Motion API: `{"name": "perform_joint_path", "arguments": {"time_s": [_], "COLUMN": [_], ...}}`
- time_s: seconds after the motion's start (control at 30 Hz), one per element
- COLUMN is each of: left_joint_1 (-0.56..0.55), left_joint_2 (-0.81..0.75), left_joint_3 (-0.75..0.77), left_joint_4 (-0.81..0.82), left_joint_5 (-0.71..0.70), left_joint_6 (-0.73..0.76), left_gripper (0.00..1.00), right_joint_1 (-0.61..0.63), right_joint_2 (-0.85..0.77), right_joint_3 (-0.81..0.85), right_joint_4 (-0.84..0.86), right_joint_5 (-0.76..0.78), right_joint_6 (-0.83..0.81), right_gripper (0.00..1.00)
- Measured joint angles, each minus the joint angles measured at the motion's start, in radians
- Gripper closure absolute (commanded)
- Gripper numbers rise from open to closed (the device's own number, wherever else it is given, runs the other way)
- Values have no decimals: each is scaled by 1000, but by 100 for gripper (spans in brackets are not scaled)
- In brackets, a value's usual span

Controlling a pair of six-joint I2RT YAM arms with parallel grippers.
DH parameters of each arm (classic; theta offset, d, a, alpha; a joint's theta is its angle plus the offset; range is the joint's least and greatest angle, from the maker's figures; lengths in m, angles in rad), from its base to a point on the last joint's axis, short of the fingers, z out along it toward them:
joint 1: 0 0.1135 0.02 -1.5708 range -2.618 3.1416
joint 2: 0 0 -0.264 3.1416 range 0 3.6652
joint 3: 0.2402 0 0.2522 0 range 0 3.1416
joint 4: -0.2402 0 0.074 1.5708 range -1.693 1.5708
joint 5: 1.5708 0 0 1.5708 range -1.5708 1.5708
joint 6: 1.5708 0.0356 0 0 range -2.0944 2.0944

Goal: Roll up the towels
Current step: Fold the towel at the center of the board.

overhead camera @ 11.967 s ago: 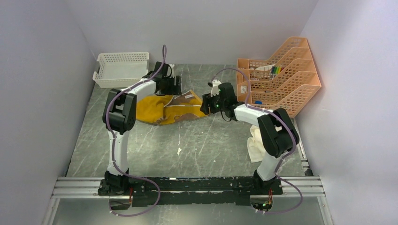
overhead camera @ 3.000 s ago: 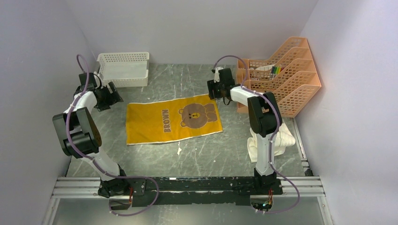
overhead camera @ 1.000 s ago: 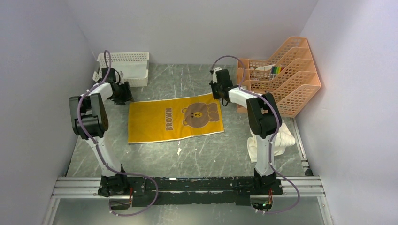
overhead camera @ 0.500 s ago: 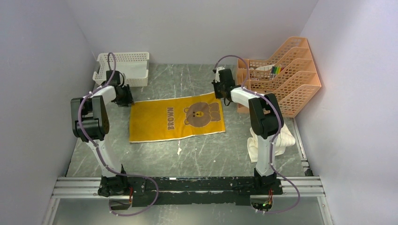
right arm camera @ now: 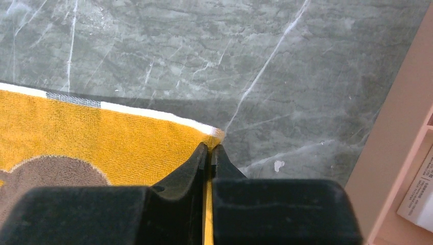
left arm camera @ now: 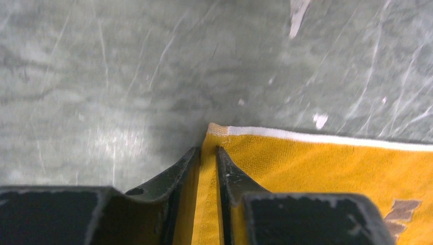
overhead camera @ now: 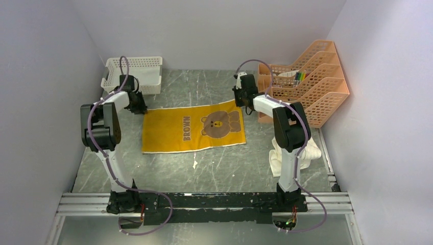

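The mustard-yellow cloth towel [overhead camera: 193,130] with a brown bear print lies flat and spread on the grey marbled bench [overhead camera: 230,163]. The left fingers [left arm camera: 196,154] straddle its far-left corner edge with a narrow gap; clamping cannot be confirmed. The right fingers [right arm camera: 207,150] are closed on its far-right corner. The crumpled cream cloth towel [overhead camera: 277,159] lies beside the right arm.

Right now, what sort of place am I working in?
Probably a robot lab cell: plain walls box in a grey table, an aluminium rail edges it, and the yellow towel and orange file rack look staged.
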Motion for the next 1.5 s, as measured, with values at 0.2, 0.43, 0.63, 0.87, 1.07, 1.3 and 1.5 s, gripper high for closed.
{"name": "perform_joint_path", "arguments": {"time_s": [0.2,0.43,0.63,0.87,1.07,1.3,1.5], "left_joint_1": [-10,-12,-18,-13,-5,-13,-30], "left_joint_2": [96,98,96,89,-67,-335,-467], "left_joint_3": [152,172,258,264,43,-309,-529], "left_joint_4": [-71,-100,-115,-50,90,298,398], "left_joint_5": [9,55,83,110,137,173,168], "left_joint_6": [14,35,61,68,58,-31,-108], "left_gripper": [93,93,93,93,93,93,93], "right_joint_1": [-10,-46,-62,-62,-62,-60,-60], "right_joint_2": [-30,-77,-79,-80,-168,-338,-365], "right_joint_3": [-23,-30,-2,109,-31,-308,-421], "right_joint_4": [-2,3,0,-1,8,46,45], "right_joint_5": [-1,-27,-37,-46,-6,95,135], "right_joint_6": [0,16,24,5,0,111,219], "right_gripper": [100,100,100,100,100,100,100]}}
